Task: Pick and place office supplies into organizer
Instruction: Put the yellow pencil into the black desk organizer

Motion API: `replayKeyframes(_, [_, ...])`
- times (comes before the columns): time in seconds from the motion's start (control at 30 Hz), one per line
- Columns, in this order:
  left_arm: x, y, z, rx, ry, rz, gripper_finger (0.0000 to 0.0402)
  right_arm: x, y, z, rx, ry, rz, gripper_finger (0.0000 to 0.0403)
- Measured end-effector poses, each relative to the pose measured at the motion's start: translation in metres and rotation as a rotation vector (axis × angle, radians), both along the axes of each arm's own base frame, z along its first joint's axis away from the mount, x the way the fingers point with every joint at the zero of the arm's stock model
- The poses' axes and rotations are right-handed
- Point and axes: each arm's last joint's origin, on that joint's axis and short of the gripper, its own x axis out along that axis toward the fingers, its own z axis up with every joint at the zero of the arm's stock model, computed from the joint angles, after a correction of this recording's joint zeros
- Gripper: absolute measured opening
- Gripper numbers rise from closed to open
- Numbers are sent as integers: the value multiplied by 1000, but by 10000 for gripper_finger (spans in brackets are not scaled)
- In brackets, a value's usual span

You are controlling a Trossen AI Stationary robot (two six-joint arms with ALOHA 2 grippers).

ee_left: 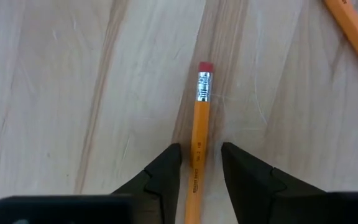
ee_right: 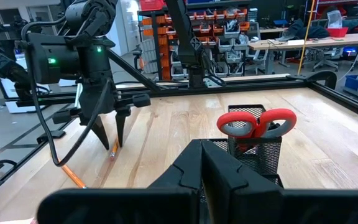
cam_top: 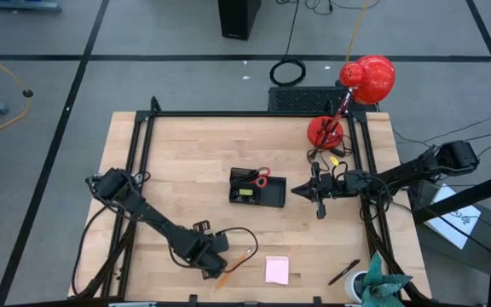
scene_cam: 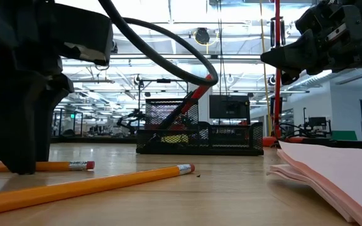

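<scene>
An orange pencil [ee_left: 202, 106] lies flat on the table near its near edge. My left gripper [ee_left: 201, 152] is open, pointing down, with one finger on each side of the pencil's shaft and its tips at table height [scene_cam: 17, 164]. A second pencil [scene_cam: 105, 182] lies just beside it. The pale pink sticky-note pad [cam_top: 277, 269] lies to the right of the pencils. The black organizer [cam_top: 258, 189] stands mid-table with red-handled scissors [ee_right: 257, 122] upright in its taller section. My right gripper [ee_right: 202, 163] is shut and empty, above the table, right of the organizer.
A dark pen [cam_top: 343, 273] lies near the table's near right corner. A red desk lamp [cam_top: 356, 89] stands at the far right corner. A black frame [cam_top: 139, 170] runs along the table's edges. Bare wood lies between the pencils and the organizer.
</scene>
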Motion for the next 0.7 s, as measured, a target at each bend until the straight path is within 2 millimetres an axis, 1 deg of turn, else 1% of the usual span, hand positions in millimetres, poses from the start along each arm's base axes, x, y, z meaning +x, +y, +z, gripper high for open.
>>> replayKeyframes(0.27, [-2, -2, 0, 35, -20, -15, 58, 0, 0, 0, -10, 0, -1, 4])
replayKeyframes(0.4, [-2, -2, 0, 44, -34, -14, 36, 0, 0, 0, -11, 0, -2, 4])
replayKeyframes(0.53, [-1, -3, 0, 57, -51, -29, 32, 0, 0, 0, -9, 0, -3, 4])
replayKeyframes(0.7, [2, -2, -1, 117, -110, -29, 46, 0, 0, 0, -8, 0, -4, 4])
